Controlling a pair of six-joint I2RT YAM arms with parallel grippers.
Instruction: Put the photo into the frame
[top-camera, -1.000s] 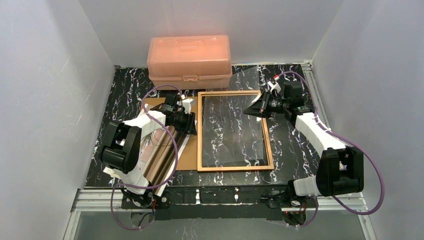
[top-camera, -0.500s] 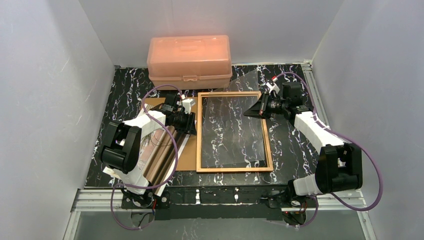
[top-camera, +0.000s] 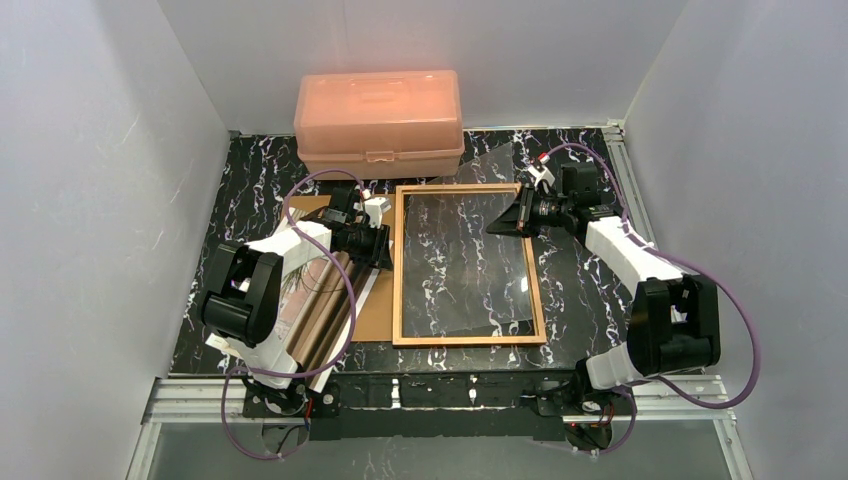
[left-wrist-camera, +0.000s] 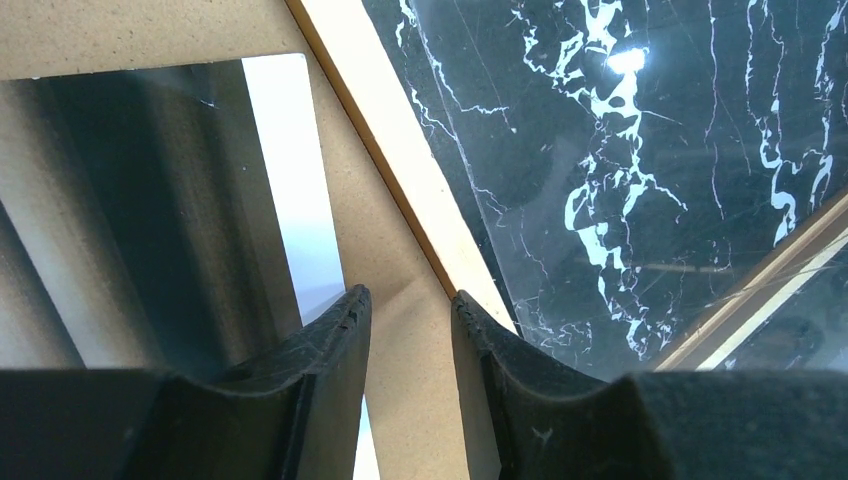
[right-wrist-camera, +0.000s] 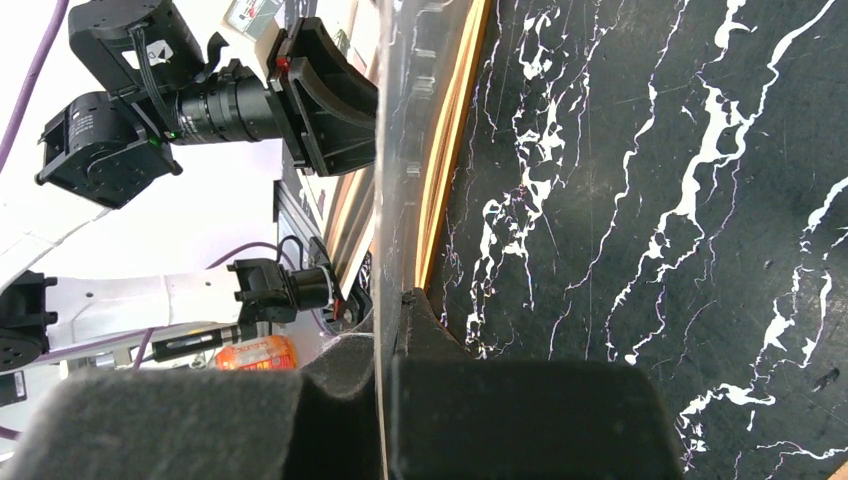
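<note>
Left end effector (left-wrist-camera: 408, 305): we record its jaws partly apart with nothing between them, pointing down at the brown backing board (top-camera: 378, 318), just beside the left rail of the frame (top-camera: 470, 338). Whether the fingertips touch the board we cannot tell. Next, the right end effector (right-wrist-camera: 388, 330): closed tight on the right-hand edge of the clear sheet (top-camera: 470, 280), about midway along that edge

Item 1, the photo (top-camera: 320, 300): lies picture side up on the backing board, left of the frame and outside it, largely under the left arm. We note a striped beige-pink print with a white margin along its right edge; in the wrist view that margin sits just left of the left end effector

Item 2, the frame: thin orange-brown border, flat on the tabletop (top-camera: 590, 290) at centre. We see the black marbled surface through its opening

Item 3, the clear sheet: over the frame's opening, tilted, its far right corner raised past the far rail, its near edge within the border

Item 4, the backing board: flat, close against the frame's left rail

Item 5, pink translucent box (top-camera: 378, 120): lid closed, at the far edge of the tabletop, behind the frame
</note>
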